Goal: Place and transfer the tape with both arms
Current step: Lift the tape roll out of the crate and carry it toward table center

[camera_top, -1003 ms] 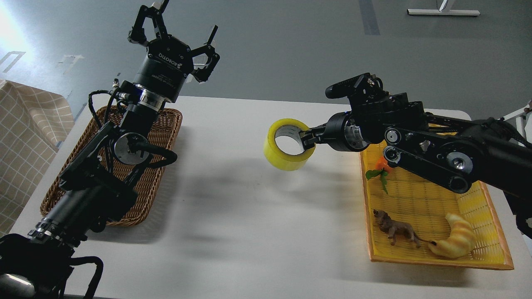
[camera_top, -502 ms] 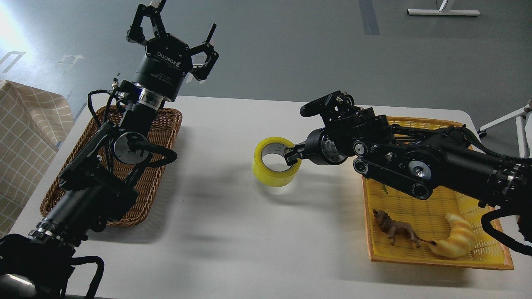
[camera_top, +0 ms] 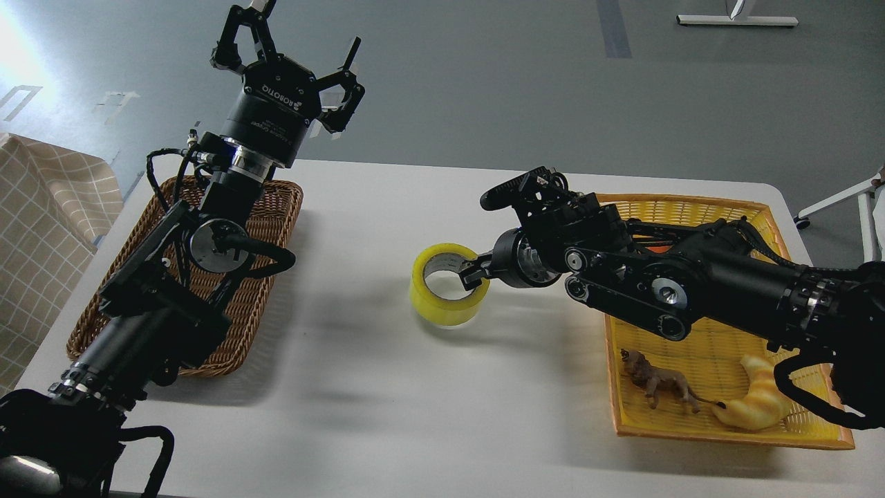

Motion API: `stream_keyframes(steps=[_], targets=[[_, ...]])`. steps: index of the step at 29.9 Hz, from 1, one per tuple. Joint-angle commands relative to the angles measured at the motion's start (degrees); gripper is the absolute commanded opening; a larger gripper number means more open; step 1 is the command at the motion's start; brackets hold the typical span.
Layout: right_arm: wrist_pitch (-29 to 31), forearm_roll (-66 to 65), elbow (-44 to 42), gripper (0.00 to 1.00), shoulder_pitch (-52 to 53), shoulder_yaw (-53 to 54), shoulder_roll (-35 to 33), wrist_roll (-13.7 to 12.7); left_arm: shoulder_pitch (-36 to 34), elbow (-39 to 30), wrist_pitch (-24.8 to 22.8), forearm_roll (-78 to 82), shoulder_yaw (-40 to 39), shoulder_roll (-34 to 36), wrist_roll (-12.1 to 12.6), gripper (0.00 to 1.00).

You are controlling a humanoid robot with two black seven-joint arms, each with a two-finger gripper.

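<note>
The tape (camera_top: 442,297), a yellow translucent roll with a grey-white core, sits low at the middle of the white table (camera_top: 387,401), on or just above its surface. My right gripper (camera_top: 472,271) reaches in from the right and is shut on the roll's right wall, one finger inside the core. My left gripper (camera_top: 294,45) is held high above the table's far left, fingers spread open and empty, well away from the tape.
A brown wicker basket (camera_top: 276,207) lies at the left under my left arm. A yellow tray (camera_top: 698,332) at the right holds a toy lion (camera_top: 657,384), a croissant toy (camera_top: 757,404) and a partly hidden orange item. My right arm crosses over that tray.
My right gripper has moved left and down with the tape, from mid-air to the table surface. The left arm has barely moved.
</note>
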Motion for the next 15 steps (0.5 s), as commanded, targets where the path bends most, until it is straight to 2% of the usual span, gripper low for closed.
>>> stream_keyframes(steps=[1, 15], targets=[[0.0, 0.0, -0.1, 0.0, -0.2, -0.6, 0.4, 0.0, 0.1, 0.0, 0.0, 0.0, 0.0, 0.0, 0.0, 0.98], [0.0, 0.1, -0.5, 0.0, -1.5, -0.6, 0.3, 0.1, 0.0, 0.0, 0.0, 0.0, -0.1, -0.1, 0.0, 0.98]])
